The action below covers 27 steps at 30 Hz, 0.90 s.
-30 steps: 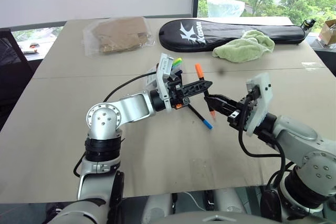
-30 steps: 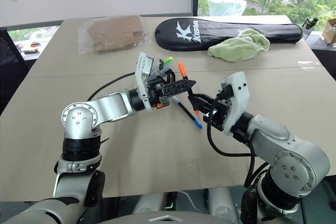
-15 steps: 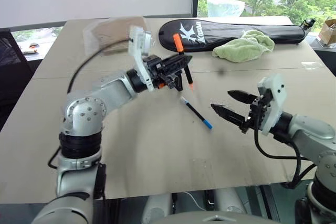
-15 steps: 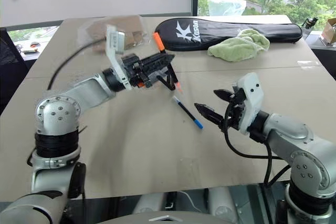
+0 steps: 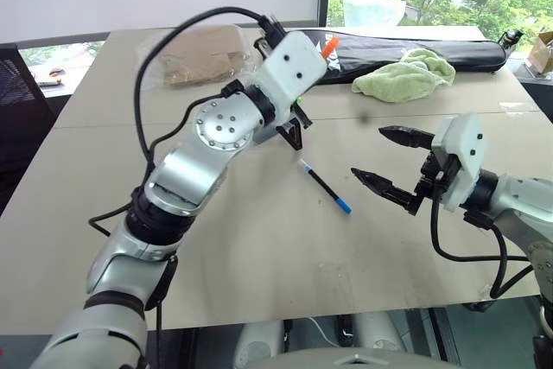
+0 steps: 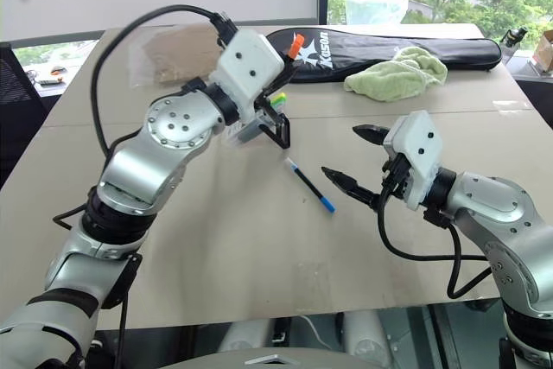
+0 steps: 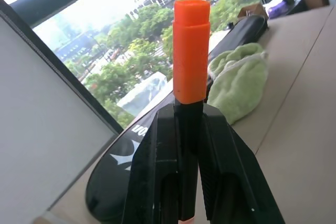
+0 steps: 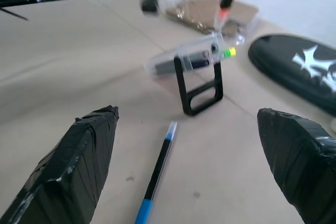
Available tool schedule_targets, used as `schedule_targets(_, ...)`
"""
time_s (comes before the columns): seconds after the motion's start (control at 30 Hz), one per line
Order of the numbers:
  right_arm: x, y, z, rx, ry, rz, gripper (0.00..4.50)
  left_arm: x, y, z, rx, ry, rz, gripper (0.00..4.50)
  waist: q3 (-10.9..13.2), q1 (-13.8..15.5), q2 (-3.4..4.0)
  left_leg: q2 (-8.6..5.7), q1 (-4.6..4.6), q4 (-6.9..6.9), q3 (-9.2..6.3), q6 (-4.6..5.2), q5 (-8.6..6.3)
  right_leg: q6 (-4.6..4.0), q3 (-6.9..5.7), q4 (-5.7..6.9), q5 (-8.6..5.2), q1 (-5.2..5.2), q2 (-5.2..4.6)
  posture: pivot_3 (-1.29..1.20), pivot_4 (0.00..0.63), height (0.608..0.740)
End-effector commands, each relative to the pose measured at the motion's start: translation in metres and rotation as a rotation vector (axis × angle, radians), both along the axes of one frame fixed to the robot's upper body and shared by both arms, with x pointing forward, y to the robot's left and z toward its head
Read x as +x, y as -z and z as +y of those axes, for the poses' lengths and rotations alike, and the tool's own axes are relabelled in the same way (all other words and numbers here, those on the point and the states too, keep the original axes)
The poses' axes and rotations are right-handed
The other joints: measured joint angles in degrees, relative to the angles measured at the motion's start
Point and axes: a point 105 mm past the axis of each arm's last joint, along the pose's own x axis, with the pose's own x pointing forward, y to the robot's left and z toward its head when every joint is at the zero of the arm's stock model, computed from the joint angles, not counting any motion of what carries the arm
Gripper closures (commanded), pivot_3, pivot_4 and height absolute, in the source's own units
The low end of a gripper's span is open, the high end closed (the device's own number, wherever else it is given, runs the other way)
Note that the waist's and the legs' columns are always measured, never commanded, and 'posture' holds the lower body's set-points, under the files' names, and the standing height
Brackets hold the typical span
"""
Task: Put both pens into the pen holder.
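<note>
- Left gripper (image 7: 189, 145) clamped on orange-capped pen (image 7: 191, 51), cap outward, above pen holder (image 8: 191, 62).
- Blue-ended pen (image 5: 323, 185) lies diagonally on bare table (image 5: 259, 248).
- Right gripper (image 5: 390, 163) jaws apart, near it.

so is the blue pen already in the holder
No, the blue pen lies flat on the table, apart from the holder on its black stand.

Orange-capped pen (image 7: 191, 56) upright in the closed left claw (image 7: 190, 129), above the clear pen holder (image 8: 191, 61); blue-ended pen (image 5: 323, 185) flat beside the holder's black stand.
</note>
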Motion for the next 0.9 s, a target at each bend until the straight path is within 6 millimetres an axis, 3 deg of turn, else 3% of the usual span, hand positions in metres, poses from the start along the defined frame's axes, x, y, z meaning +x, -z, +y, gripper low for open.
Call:
schedule_targets(0.03,-0.002,-0.013,-0.006,-0.013,0.025,-0.089,0.02,0.009,-0.002,0.001,0.043,-0.058,-0.082,4.5,0.0,0.1,-0.01,0.0,0.0,0.0,0.01,0.0,0.0,0.0,0.0,0.0,0.0,0.0,0.0,0.0,0.15,0.74)
schedule_targets(0.43,-0.003,-0.008,-0.012,-0.032,0.095,-0.076,0.02,0.02,0.025,-0.001,0.033,-0.045,0.018,4.5,0.0,0.7,-0.05,0.02,-0.03,0.03,0.01,0.0,0.0,0.0,-0.01,0.07,0.02,-0.03,-0.02,0.0,0.15,0.74)
schedule_targets(0.6,-0.002,-0.007,-0.013,-0.03,0.108,-0.076,0.02,0.028,0.028,0.014,0.044,-0.141,0.037,4.5,0.0,0.7,-0.05,0.02,-0.02,0.07,-0.01,0.0,0.0,0.01,-0.02,0.15,0.02,-0.03,-0.01,0.0,0.15,0.74)
schedule_targets(0.73,-0.001,-0.006,-0.012,-0.028,0.113,-0.072,0.0,0.027,0.03,0.017,0.013,-0.149,0.079,2.74,0.0,0.7,-0.05,0.02,-0.02,0.1,0.0,0.01,0.0,0.01,-0.01,0.2,0.02,-0.03,-0.01,0.0,0.15,0.74)
schedule_targets(0.87,0.0,-0.004,-0.012,-0.041,0.123,-0.067,0.0,0.017,0.027,0.016,0.006,-0.101,0.065,0.55,0.0,0.7,-0.05,0.02,-0.02,0.1,-0.01,0.01,0.0,0.01,-0.02,0.21,0.02,-0.03,-0.01,0.0,0.15,0.74)
schedule_targets(0.9,0.002,-0.001,-0.013,-0.056,0.128,-0.059,0.0,0.011,0.026,0.015,-0.008,-0.057,0.071,0.23,0.0,0.7,-0.05,0.03,-0.02,0.1,-0.01,0.0,0.0,0.01,-0.01,0.21,0.02,-0.03,-0.01,0.0,0.15,0.74)
